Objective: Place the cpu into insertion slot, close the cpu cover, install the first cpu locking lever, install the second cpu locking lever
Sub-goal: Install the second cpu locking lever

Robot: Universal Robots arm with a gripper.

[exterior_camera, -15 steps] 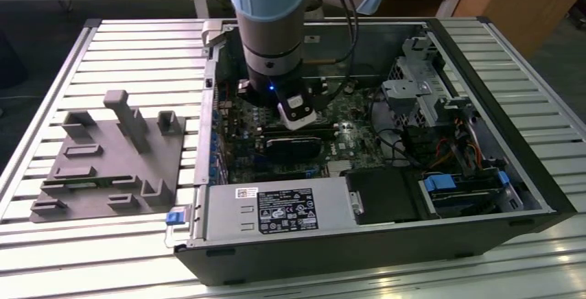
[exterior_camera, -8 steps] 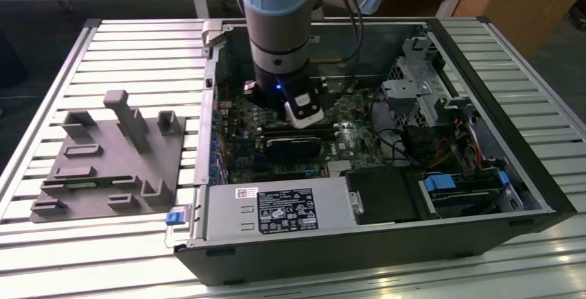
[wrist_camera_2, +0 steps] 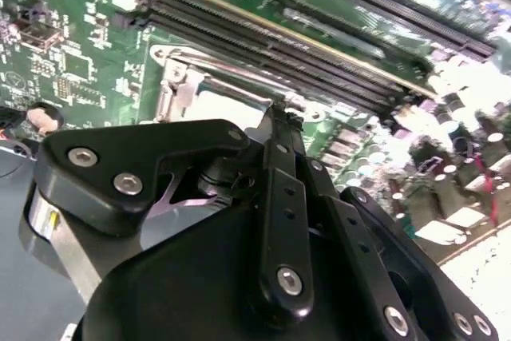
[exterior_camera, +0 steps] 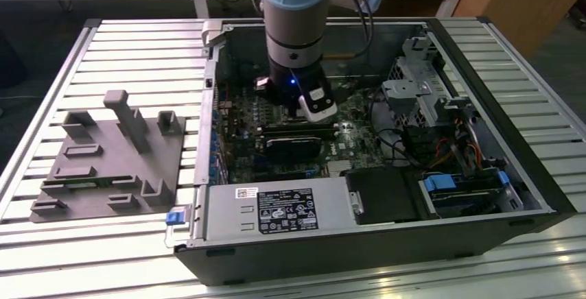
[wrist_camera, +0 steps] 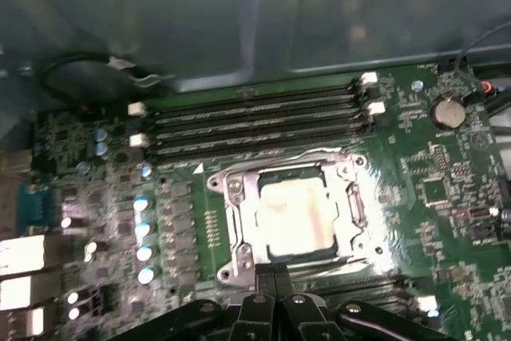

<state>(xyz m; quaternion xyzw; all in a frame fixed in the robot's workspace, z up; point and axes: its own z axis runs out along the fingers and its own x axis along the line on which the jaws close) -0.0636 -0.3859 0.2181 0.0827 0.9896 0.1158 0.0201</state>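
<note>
In the first wrist view the cpu [wrist_camera: 295, 213] lies flat in the insertion slot [wrist_camera: 227, 186] on the green motherboard [wrist_camera: 447, 197]. Its pale metal top shows through the cut-out of the cpu cover [wrist_camera: 241, 225], which lies down over it. A thin wire lever [wrist_camera: 311, 155] runs along the socket's side nearest the memory slots. My gripper [wrist_camera: 275, 271] is shut, its black fingertips pressed together at the socket's near edge, with nothing visible between them. In the second wrist view the gripper [wrist_camera_2: 277, 116] tips sit just beside the silvery socket frame [wrist_camera_2: 180, 77]. The exterior view has the gripper [exterior_camera: 316, 112] low inside the open computer case.
Several black memory slots [wrist_camera: 255, 121] run beside the socket. Capacitors [wrist_camera: 144, 229] stand in a row on one side. The case walls [exterior_camera: 213, 107], a drive cage [exterior_camera: 416, 93] and cables [exterior_camera: 440, 155] surround the board. A grey fixture [exterior_camera: 110, 155] sits on the slatted table at the exterior view's left.
</note>
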